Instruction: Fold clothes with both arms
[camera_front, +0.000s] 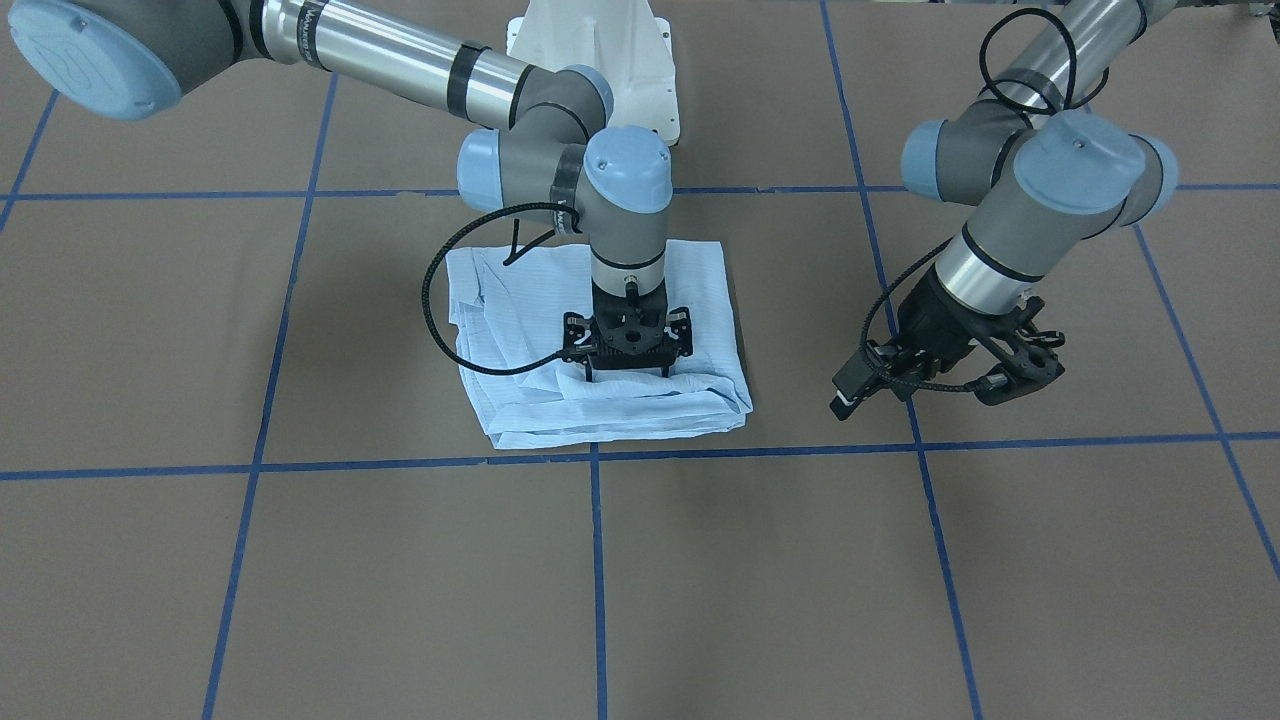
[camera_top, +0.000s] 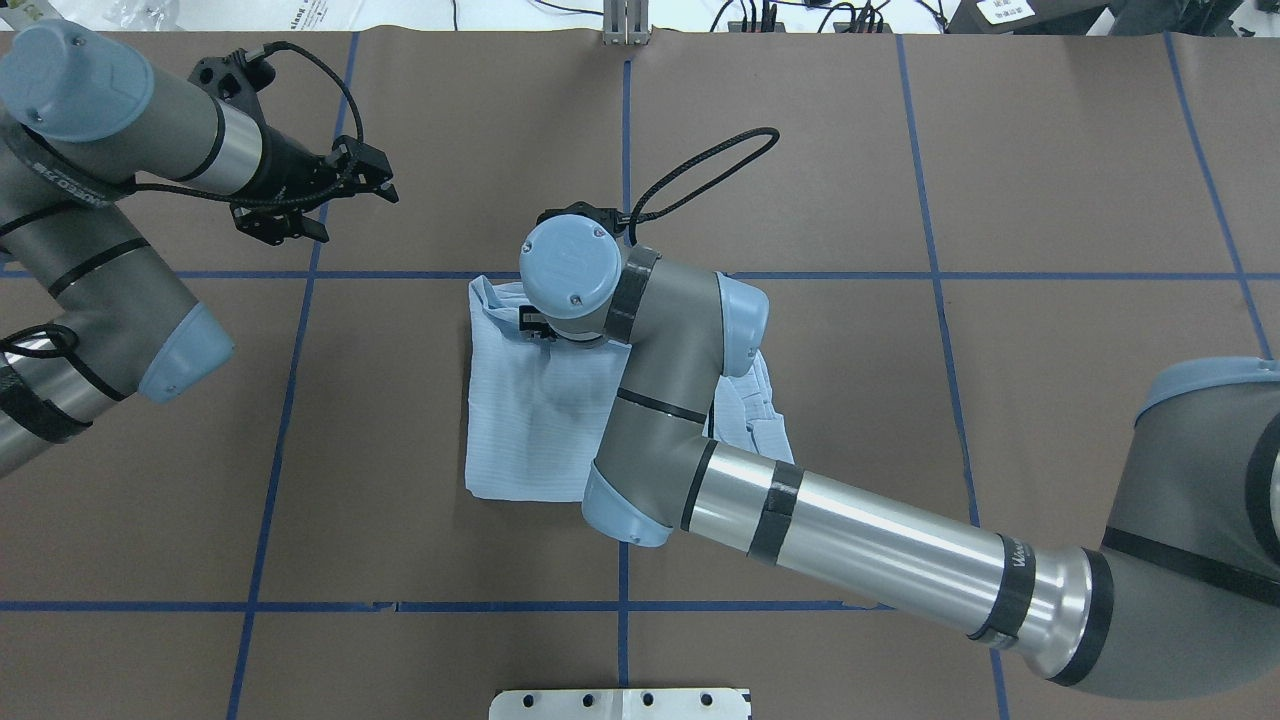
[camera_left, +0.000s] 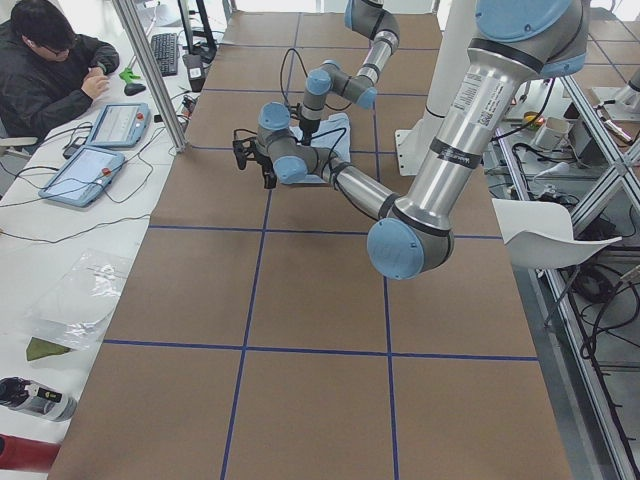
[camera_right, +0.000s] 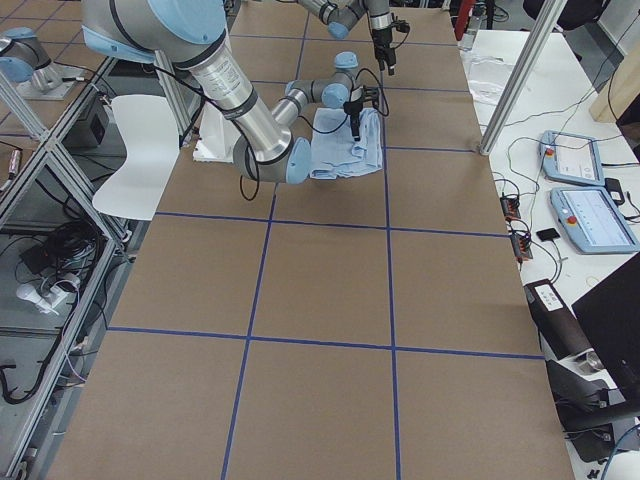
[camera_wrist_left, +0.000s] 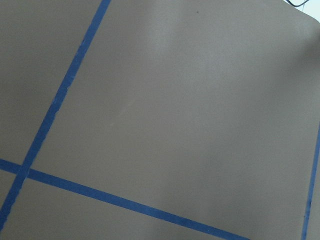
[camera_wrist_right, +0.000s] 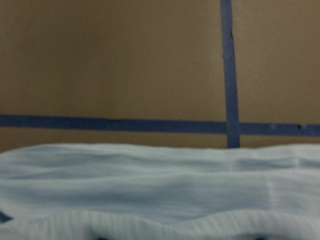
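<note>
The clothes, one pale blue shirt (camera_front: 520, 330), lie folded into a rough square near the table's middle, also seen in the overhead view (camera_top: 530, 420) and filling the bottom of the right wrist view (camera_wrist_right: 160, 190). My right gripper (camera_front: 627, 375) points straight down onto the shirt's front part, its two fingers spread apart with the tips on the cloth. In the overhead view my right wrist hides most of it. My left gripper (camera_front: 1030, 385) hovers over bare table off to the shirt's side (camera_top: 385, 178), open and holding nothing. The left wrist view shows only table.
Brown table covering with a blue tape grid (camera_front: 595, 450). The white pedestal base (camera_front: 595, 60) stands behind the shirt. A seated person (camera_left: 50, 70) and tablets (camera_left: 85, 170) are at a side desk beyond the table's far edge.
</note>
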